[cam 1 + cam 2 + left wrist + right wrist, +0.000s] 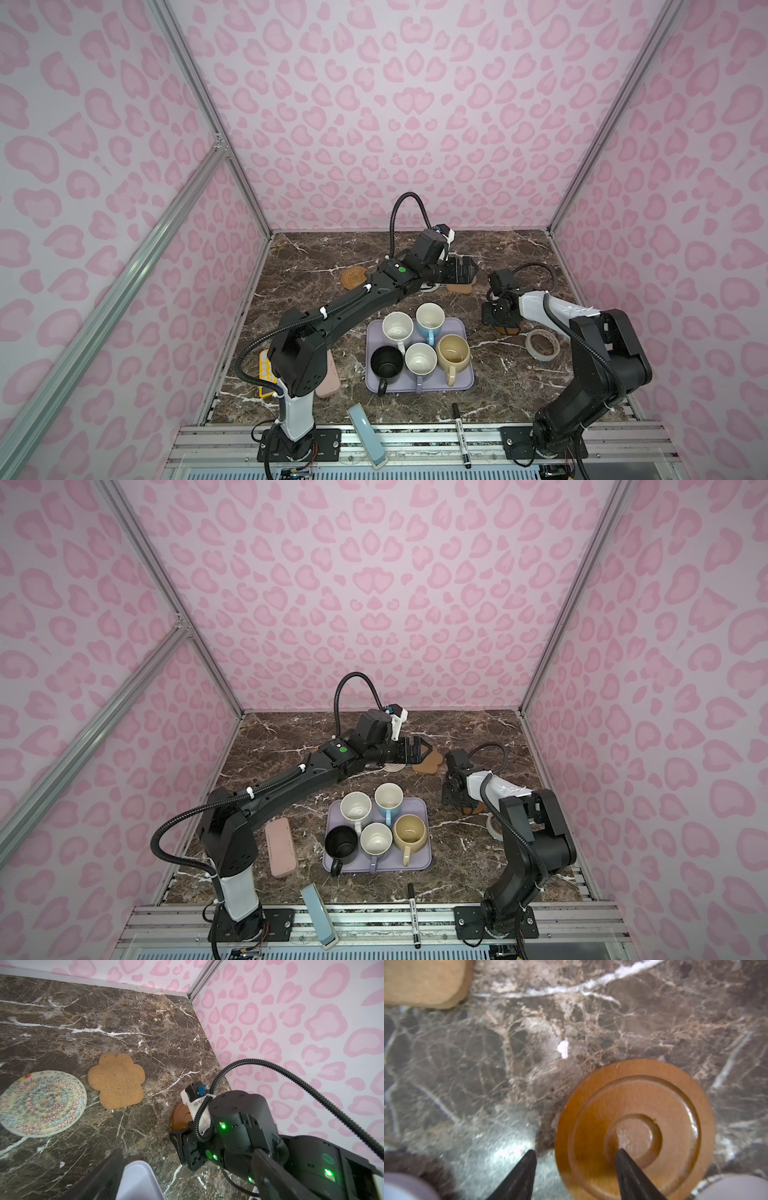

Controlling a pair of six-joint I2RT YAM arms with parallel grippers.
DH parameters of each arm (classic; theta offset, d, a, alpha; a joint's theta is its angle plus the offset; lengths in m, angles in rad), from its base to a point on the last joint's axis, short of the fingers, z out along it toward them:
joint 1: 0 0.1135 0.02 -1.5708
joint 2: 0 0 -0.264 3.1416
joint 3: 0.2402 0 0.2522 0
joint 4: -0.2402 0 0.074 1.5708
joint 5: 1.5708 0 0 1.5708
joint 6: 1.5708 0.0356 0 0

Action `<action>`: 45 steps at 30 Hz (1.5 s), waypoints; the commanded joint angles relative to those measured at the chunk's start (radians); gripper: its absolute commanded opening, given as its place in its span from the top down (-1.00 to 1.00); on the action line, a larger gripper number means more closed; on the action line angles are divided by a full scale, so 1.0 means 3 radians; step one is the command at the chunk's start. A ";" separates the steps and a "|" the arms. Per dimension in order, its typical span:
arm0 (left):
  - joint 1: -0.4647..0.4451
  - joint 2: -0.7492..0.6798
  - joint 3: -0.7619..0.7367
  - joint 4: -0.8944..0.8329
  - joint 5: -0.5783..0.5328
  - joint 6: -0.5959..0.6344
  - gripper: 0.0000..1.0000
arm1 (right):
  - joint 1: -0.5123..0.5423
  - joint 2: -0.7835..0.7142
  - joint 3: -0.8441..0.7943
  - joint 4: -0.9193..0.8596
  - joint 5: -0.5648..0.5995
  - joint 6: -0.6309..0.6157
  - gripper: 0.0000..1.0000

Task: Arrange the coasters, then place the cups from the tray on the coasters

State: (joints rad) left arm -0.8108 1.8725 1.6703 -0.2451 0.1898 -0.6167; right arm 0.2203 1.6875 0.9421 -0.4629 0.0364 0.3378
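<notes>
Right now the brown rimmed disc coaster (643, 1105) lies flat on the tabletop (571, 1022), between the tray (466, 380) and the tape ring (542, 343). The right gripper (577, 1155) is down on it. Its fingers are part-spread and straddle the rim, one tip at the central recess and the other over bare marble just outside. No pinch that I can see yet.

The left gripper (463, 270), fingers spread wide and empty, hovers by the paw-shaped coaster (116, 1080). The cream woven coaster (41, 1103) lies just beside that one. Five mugs (420, 358) sit on the tray.

Risks, my read: the disc looks thin, hard and glossy. A squeeze across the rim could skid it over the marble, or tip its edge up and let it drop. A careless carry toward the back could meet the left arm.

Writing: the marker pen (461, 434) at the front edge carries print, too small to read. No other labels seen.
</notes>
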 commanded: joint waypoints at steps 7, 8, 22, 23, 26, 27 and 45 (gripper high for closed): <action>0.0106 -0.0024 -0.0080 0.0091 -0.0026 0.0047 -0.94 | -0.0013 0.0346 0.0279 -0.0005 -0.0052 0.0035 -0.07; 0.0124 -0.0019 -0.0101 0.0120 0.0016 0.0034 -0.94 | -0.0026 0.0403 0.0338 -0.0016 -0.0060 0.0028 -0.06; 0.0274 -0.0071 -0.0256 0.0210 -0.0087 0.0056 -0.94 | -0.0217 0.1011 0.1160 -0.0131 -0.0216 -0.0035 0.00; 0.0283 -0.0070 -0.0258 0.0211 -0.0076 0.0056 -0.94 | -0.0223 0.1055 0.1233 -0.0158 -0.0205 -0.0046 0.00; 0.0311 -0.0075 -0.0275 0.0229 -0.0069 0.0054 -0.94 | -0.0267 0.1209 0.1433 -0.0223 -0.0220 -0.0055 0.01; 0.0319 -0.0078 -0.0275 0.0232 -0.0065 0.0056 -0.94 | -0.0281 0.1260 0.1525 -0.0249 -0.0241 -0.0061 0.02; 0.0372 -0.0166 -0.0356 0.0136 -0.0172 0.0123 -0.94 | -0.0301 0.1761 0.2360 -0.0495 -0.0331 -0.0093 0.04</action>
State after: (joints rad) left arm -0.7013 1.8435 1.5730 -0.2119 0.1490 -0.5934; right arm 0.1287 2.1925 1.6478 -0.5716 -0.0269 0.3099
